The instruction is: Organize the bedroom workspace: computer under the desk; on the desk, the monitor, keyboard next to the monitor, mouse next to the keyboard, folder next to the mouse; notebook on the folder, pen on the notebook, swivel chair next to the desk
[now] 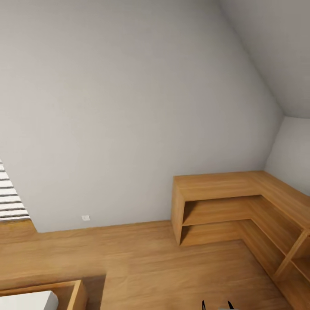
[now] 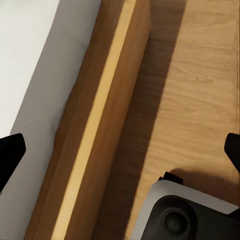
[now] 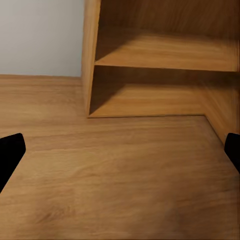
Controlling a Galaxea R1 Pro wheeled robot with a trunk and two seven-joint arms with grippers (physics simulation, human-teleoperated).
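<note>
Head view: bare wall [image 1: 129, 107], corner shelves [image 1: 241, 206], no desk or chair here. Left gripper [image 2: 120, 150] spread, holding nothing, above a wooden frame [image 2: 100, 125]. Right gripper [image 3: 120, 155] spread too, shelves ahead. Best to turn the base slowly until the desk appears.

Oak corner shelves [image 1: 241, 206] sit far right, L-shaped, wrapping the corner where the pale grey walls meet; open compartments, nothing visible in them. Right wrist view has the same unit [image 3: 150, 65]: two shelf levels, end panel standing on the plank floor [image 1: 142, 262]. White wall socket [image 1: 85, 218] low on the far wall, just above the floor. Slatted white thing [image 1: 10, 198] at far left (blind or radiator, can't tell). Near left: wooden bed frame [image 1: 64, 295] with white mattress [image 1: 26, 300] inside it; the frame's rail [image 2: 100, 130] runs beside the mattress [image 2: 30, 55].
</note>
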